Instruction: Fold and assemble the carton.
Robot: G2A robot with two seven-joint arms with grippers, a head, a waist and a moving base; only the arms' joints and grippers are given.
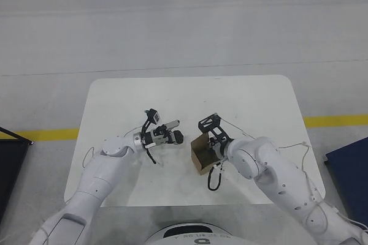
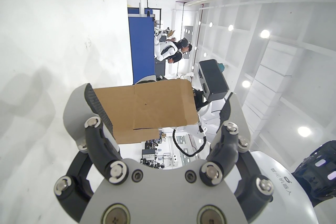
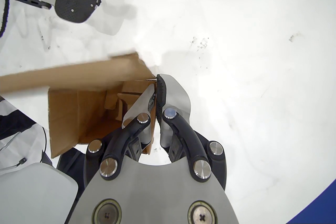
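Brown carton [image 1: 200, 159] [image 2: 141, 107] [image 3: 78, 114] sits around the middle of the white table [image 1: 251, 98], a little toward the near edge; cannot tell whether its underside rests on the surface or is lifted off it. Right gripper [image 1: 210, 148] [image 3: 157, 86] is at the carton's right-hand side, fingers pinched together on one cardboard wall, one finger inside the box and one outside. In the right wrist view the open side faces the wrist, with folded inner panels visible and one flap lying across the far edge. Left gripper [image 1: 172, 135] [image 2: 160, 92] is just beside the carton on its left, tips pointed at it with a narrow gap between them; its fingers are spread wide and hold nothing. In the left wrist view the carton's flat outer face stands ahead of the spread fingers.
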